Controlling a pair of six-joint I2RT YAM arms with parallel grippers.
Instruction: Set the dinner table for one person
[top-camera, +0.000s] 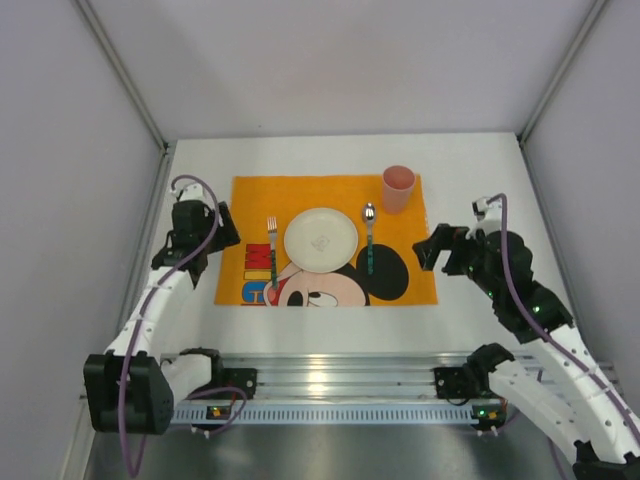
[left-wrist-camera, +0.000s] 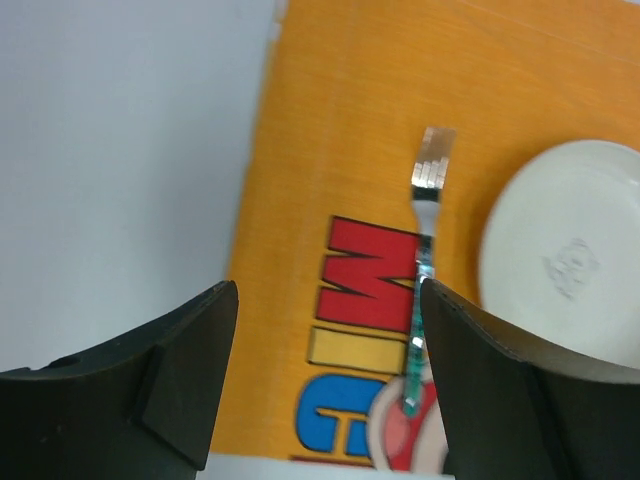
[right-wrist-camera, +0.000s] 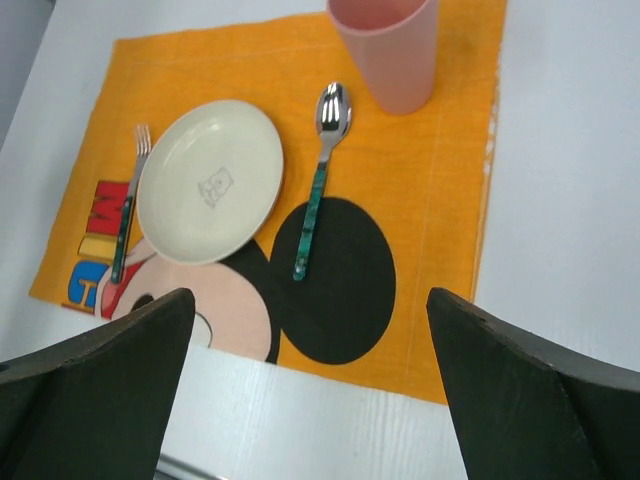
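Note:
The white dinner table (top-camera: 330, 322) carries an orange cartoon-mouse placemat (top-camera: 410, 285). On the mat lie a cream plate (top-camera: 321, 238), a fork (top-camera: 272, 255) with a green handle to its left, a spoon (top-camera: 368, 235) with a green handle to its right, and a pink cup (top-camera: 398, 188) at the far right corner. My left gripper (top-camera: 228, 233) is open and empty above the mat's left edge, near the fork (left-wrist-camera: 424, 240). My right gripper (top-camera: 428, 250) is open and empty off the mat's right edge; its wrist view shows the plate (right-wrist-camera: 210, 180), spoon (right-wrist-camera: 320, 170) and cup (right-wrist-camera: 385, 50).
An aluminium rail (top-camera: 330, 375) runs along the table's near edge between the arm bases. Grey walls enclose the table on the left, right and back. Bare white tabletop lies behind the mat and on both sides of it.

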